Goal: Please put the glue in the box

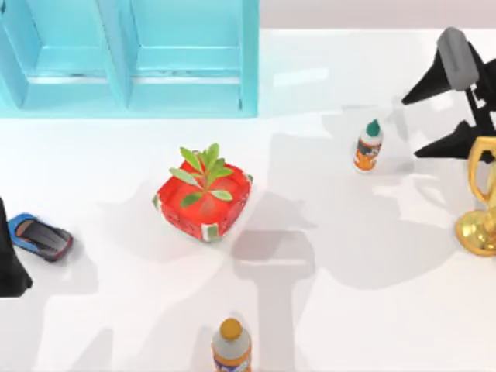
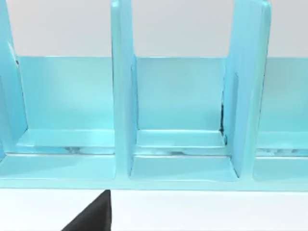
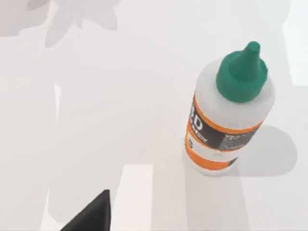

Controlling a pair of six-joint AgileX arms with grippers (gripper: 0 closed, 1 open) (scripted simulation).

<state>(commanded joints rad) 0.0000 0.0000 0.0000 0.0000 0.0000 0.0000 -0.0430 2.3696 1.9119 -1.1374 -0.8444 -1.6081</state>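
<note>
The glue (image 1: 369, 146) is a small white bottle with a dark green pointed cap and an orange label, standing upright on the white table right of centre. My right gripper (image 1: 411, 127) hangs just to its right, open, its two dark fingers spread and apart from the bottle. The right wrist view looks down on the glue (image 3: 226, 125), with one dark fingertip (image 3: 94, 216) at the picture's edge. The light blue box (image 1: 248, 77) with open compartments stands at the back left. My left arm (image 1: 9, 267) is parked at the table's left edge, facing the box (image 2: 122, 96).
A red pot with a green plant (image 1: 203, 198) sits mid-table. A blue toy car (image 1: 40, 236) lies at the left. An orange-capped bottle (image 1: 231, 345) stands at the front edge, and a gold trophy (image 1: 482, 198) at the right edge.
</note>
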